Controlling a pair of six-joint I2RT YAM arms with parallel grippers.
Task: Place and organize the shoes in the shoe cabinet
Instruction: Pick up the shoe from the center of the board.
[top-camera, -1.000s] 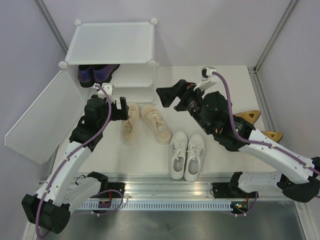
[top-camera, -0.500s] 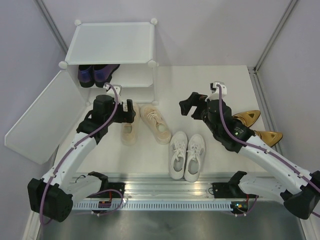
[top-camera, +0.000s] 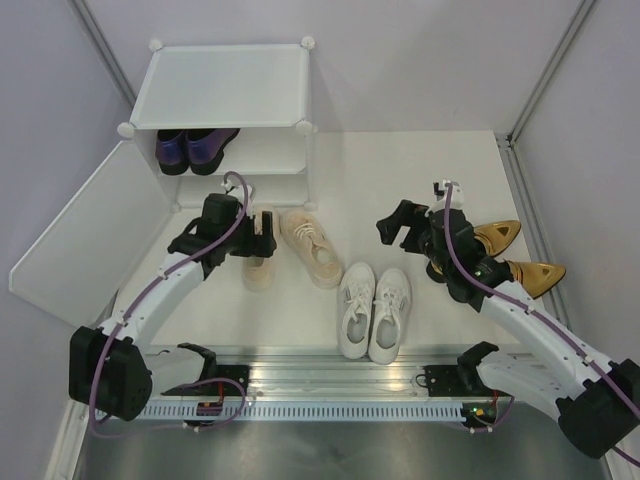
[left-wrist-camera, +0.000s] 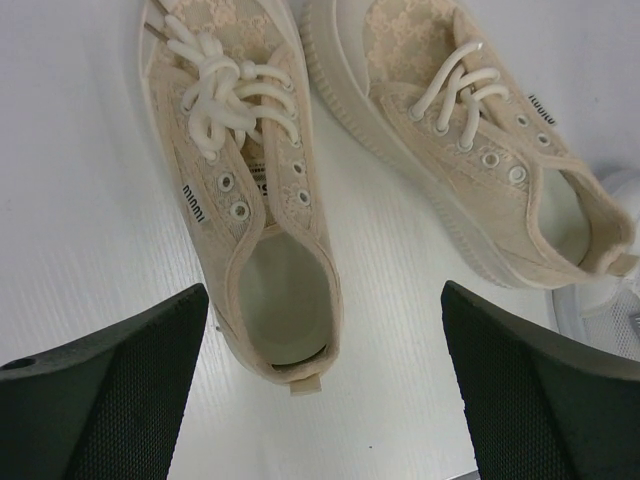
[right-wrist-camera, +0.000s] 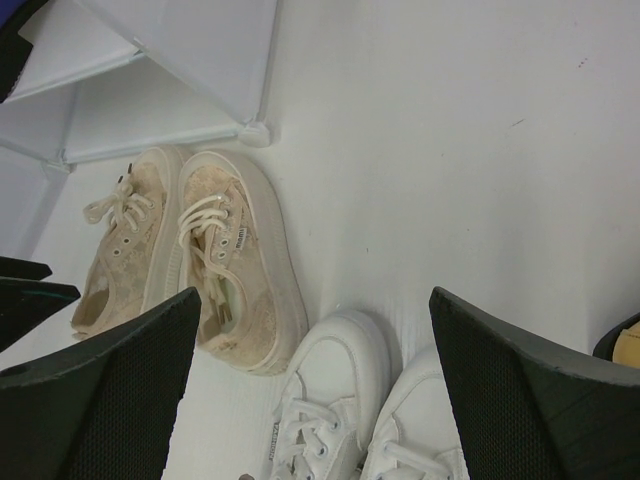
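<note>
The beige lace-up sneakers (top-camera: 312, 246) lie side by side in front of the shoe cabinet (top-camera: 220, 85). My left gripper (top-camera: 262, 233) hovers open and empty over the heel of the left beige sneaker (left-wrist-camera: 250, 200), with its mate (left-wrist-camera: 470, 160) to the right. The white sneakers (top-camera: 375, 312) lie nearer the front. The gold heels (top-camera: 497, 234) lie at the right, behind my right arm. The purple loafers (top-camera: 195, 148) sit inside the cabinet. My right gripper (top-camera: 393, 225) is open and empty above the table, looking at the beige sneakers (right-wrist-camera: 190, 260) and the white sneakers (right-wrist-camera: 340, 420).
The cabinet's large white door panel (top-camera: 85, 235) hangs open at the left, beside my left arm. A cabinet corner connector (right-wrist-camera: 255, 133) stands close behind the beige pair. A metal rail (top-camera: 330, 385) runs along the table's near edge.
My left gripper has moved right and down over the left beige sneaker. My right gripper has pulled back to the right, away from the cabinet, towards the gold heels. No shoe has moved.
</note>
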